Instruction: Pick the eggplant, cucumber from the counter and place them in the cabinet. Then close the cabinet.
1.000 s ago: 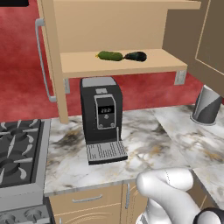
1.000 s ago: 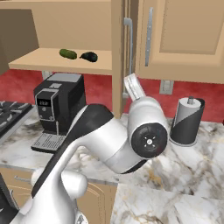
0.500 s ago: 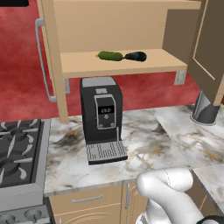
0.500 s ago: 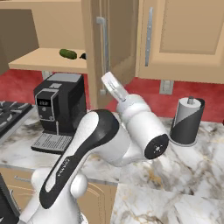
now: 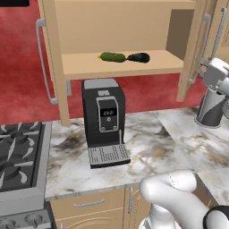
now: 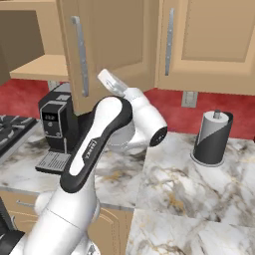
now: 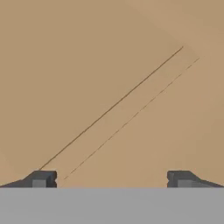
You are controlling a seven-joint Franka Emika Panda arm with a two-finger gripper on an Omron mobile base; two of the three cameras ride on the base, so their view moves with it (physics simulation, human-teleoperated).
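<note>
The cucumber [image 5: 112, 57] and the eggplant [image 5: 138, 57] are lying side by side on the wooden shelf [image 5: 85, 66] of the cabinet [image 5: 120, 31], the cucumber to the left and the eggplant just to its right, their ends almost meeting. Both are resting toward the middle of the shelf, well above the bench [image 5: 147, 147].

The end effector [image 7: 111, 179] is standing with its fingertips [image 7: 41, 178] spread wide apart and nothing between them, facing a panelled tan surface of the cabinet door [image 6: 112, 47] from close by. In the right base view the arm's hand is sitting against the lower edge of that half-swung door, beside its long silver handle [image 6: 79, 55]. In the left base view the white wrist is showing at the far right, next to the door's edge.

On the bench a black coffee machine [image 5: 103, 120] is standing directly under the shelf, and a dark paper-towel holder [image 6: 213, 138] is standing to the right, near the red wall. A stove top [image 5: 18, 156] is adjoining the bench on the left.
</note>
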